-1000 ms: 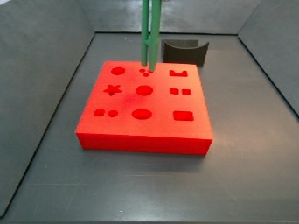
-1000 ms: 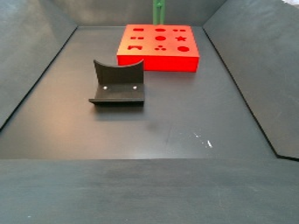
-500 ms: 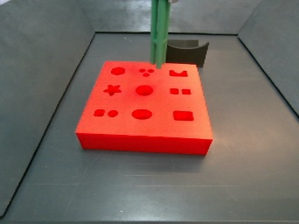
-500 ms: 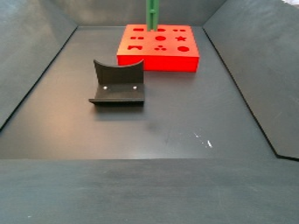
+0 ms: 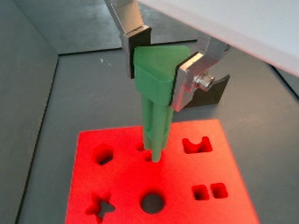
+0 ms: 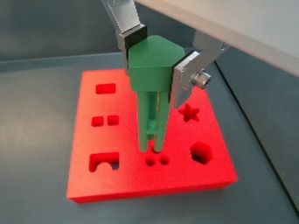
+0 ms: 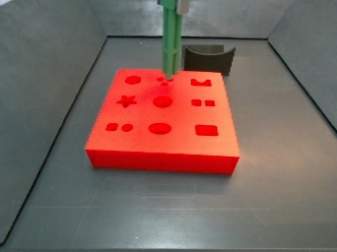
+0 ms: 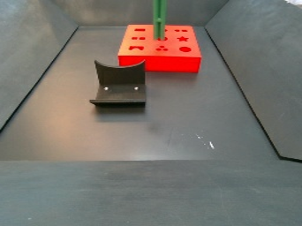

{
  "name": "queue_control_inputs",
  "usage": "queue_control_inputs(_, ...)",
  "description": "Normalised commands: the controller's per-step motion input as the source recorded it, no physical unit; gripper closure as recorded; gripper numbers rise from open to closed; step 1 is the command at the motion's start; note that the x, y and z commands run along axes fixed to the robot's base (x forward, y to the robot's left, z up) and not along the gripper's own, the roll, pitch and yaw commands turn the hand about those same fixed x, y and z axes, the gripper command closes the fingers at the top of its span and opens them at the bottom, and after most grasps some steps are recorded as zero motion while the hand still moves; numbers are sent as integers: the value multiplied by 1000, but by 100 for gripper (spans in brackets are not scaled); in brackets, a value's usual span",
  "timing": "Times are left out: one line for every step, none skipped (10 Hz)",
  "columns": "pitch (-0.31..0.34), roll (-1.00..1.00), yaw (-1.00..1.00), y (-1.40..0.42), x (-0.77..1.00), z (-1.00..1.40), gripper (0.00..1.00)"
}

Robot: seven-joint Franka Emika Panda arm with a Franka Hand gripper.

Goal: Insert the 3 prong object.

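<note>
The gripper (image 5: 163, 63) moved the 3 prong object (image 7: 170, 44) back over the three-dot hole.

no readable text, labels, numbers or signs anywhere

Green 3 prong object (image 5: 152, 105) — upright, tool (image 5: 162, 61)-clamped.

In both side views the gripper sits beyond the 12 o'clock edge, save a bit of finger in one — the 3 prong object (image 7: 171, 39) (image 8: 160, 18) shows, its upper end cut off. In a wrist view its prong tips (image 5: 152, 156) hide their holes in the red block (image 5: 117, 188) — depth cannot be told.
</note>
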Motion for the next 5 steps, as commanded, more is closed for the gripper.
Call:
queue_control_inputs(-106, -160, 0, 183, 0, -117, 100)
queue_control_inputs(-154, -203, 126, 317, 0, -174, 100)
queue_control_inputs(-179, -129, 283, 157, -23, -197, 100)
queue_control_inputs(-160, -104, 323, 40, -20, -223, 100)
queue_control_inputs(-123, 0, 160, 0, -109, -143, 100)
